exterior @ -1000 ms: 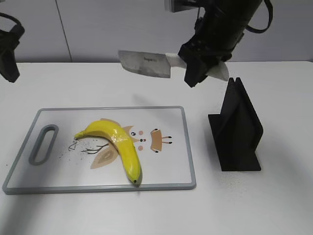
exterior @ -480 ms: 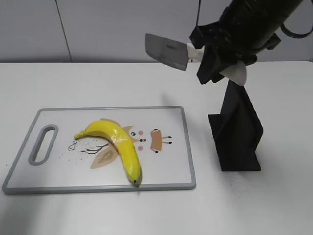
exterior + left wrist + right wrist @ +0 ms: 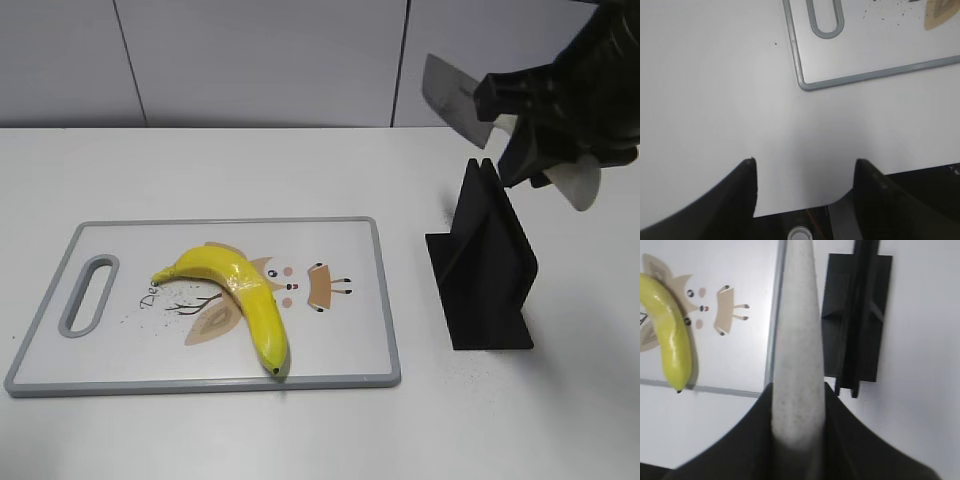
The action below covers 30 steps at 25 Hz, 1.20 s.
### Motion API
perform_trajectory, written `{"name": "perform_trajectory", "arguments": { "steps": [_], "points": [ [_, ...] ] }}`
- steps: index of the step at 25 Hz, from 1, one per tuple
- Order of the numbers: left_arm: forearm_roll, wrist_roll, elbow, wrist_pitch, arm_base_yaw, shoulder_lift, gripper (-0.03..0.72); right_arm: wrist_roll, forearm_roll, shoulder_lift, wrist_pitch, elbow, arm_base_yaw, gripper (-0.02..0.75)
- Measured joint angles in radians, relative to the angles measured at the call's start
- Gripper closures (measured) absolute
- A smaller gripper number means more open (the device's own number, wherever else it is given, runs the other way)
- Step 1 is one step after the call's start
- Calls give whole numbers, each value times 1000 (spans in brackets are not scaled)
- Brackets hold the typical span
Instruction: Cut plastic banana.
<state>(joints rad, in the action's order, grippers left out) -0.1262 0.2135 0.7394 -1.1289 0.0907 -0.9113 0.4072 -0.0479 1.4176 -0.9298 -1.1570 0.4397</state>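
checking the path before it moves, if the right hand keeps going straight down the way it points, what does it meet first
Probably the black knife stand: the right hand, shut on the knife, hangs just above its top edge. Depth is unclear, so it could pass behind and meet the table.

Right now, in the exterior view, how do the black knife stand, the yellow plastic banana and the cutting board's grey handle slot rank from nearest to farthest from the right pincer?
1. Black knife stand: just below the right pincer.
2. Yellow plastic banana: mid-board, well left.
3. Grey handle slot: board's far left end.
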Motion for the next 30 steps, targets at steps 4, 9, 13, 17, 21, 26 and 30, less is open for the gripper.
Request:
{"name": "perform_trajectory", "arguments": {
  "steps": [4,9,13,17,21,26,30],
  "points": [
    [0,0,-102,12,0,153,100,67,68,-51,9,41,0,570],
    [-1,0,-178,11,0,350,100,80,75,-65,10,77,0,570],
    [-2,0,-216,26,0,522,100,110,103,-65,29,123,0,570],
    [-2,0,-240,26,0,675,100,123,118,-65,64,169,0,570],
    [-2,0,-240,27,0,805,100,124,120,-65,104,202,0,570],
    [-3,0,-240,27,0,913,100,125,124,-65,143,222,0,570],
    [-3,0,-240,26,0,915,100,125,128,-47,150,222,0,570]
  ]
}}
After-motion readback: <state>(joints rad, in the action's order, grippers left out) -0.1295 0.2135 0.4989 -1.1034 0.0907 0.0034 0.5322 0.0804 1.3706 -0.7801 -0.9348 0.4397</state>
